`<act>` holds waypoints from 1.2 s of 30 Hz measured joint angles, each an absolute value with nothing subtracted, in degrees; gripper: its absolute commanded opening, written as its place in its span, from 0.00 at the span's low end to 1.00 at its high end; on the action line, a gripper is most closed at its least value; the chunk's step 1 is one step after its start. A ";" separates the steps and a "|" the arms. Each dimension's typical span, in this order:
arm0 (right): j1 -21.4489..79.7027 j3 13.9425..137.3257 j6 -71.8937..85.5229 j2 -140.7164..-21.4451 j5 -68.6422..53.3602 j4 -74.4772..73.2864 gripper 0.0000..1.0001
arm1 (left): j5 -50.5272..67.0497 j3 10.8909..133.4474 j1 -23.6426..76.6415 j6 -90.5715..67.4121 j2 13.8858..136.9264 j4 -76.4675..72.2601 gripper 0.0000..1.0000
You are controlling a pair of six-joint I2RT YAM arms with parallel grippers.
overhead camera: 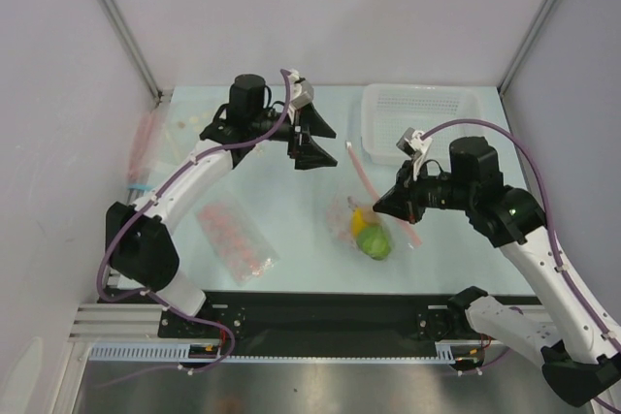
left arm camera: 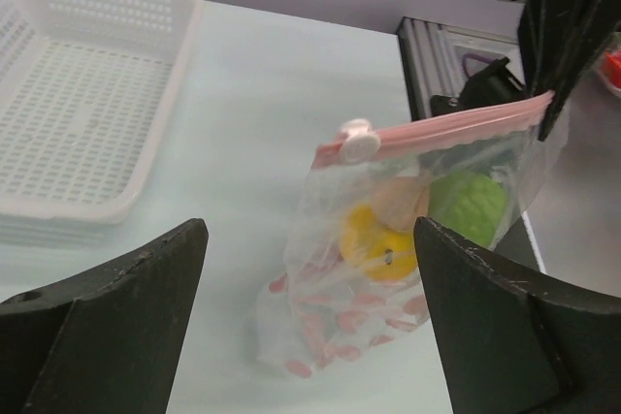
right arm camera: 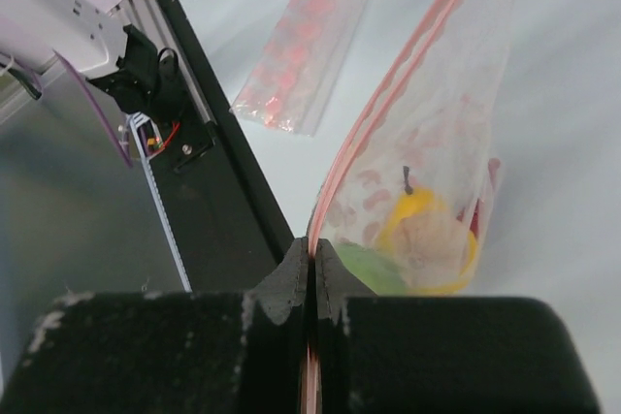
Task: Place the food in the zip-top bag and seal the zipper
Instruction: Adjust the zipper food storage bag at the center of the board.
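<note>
The zip-top bag (left arm camera: 330, 288) hangs clear and crinkly, its bottom clear of the table. Inside it lies the food: a yellow fruit (left arm camera: 376, 244), a green fruit (left arm camera: 471, 206) and a beige bulb (left arm camera: 398, 199); a sliver of red chili (right arm camera: 495, 174) shows behind them. The pink zipper (left arm camera: 456, 125) carries a white slider (left arm camera: 359, 142) at its far end. My right gripper (right arm camera: 312, 257) is shut on the zipper's near end. Short of the bag, touching nothing, my left gripper (left arm camera: 310, 239) stands open. From above, the bag (overhead camera: 364, 225) lies between the left gripper (overhead camera: 325, 143) and the right gripper (overhead camera: 380, 206).
A white perforated basket (overhead camera: 422, 113) sits at the back right. A flat packet of pink-red pieces (overhead camera: 236, 239) lies front left, also seen as the packet (right arm camera: 301, 46). Another packet (overhead camera: 146, 143) leans at the left wall. The black base rail (overhead camera: 320, 317) runs along the near edge.
</note>
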State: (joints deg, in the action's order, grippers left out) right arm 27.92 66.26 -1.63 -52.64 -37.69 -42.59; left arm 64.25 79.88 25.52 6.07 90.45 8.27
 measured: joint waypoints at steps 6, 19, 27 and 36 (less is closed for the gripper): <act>28.80 66.81 -3.70 -53.49 -39.79 -42.81 0.00 | 69.97 80.71 25.54 11.07 90.74 13.10 0.91; 29.43 67.46 -5.50 -54.33 -41.89 -42.37 0.00 | 74.61 80.71 25.85 17.47 90.74 20.05 0.34; 29.43 67.46 -6.15 -54.48 -41.89 -42.06 0.00 | 75.18 80.71 27.07 17.52 90.74 20.16 0.34; 29.41 67.35 -5.98 -54.65 -40.36 -41.36 0.31 | 74.74 80.84 27.64 17.02 90.74 20.03 0.00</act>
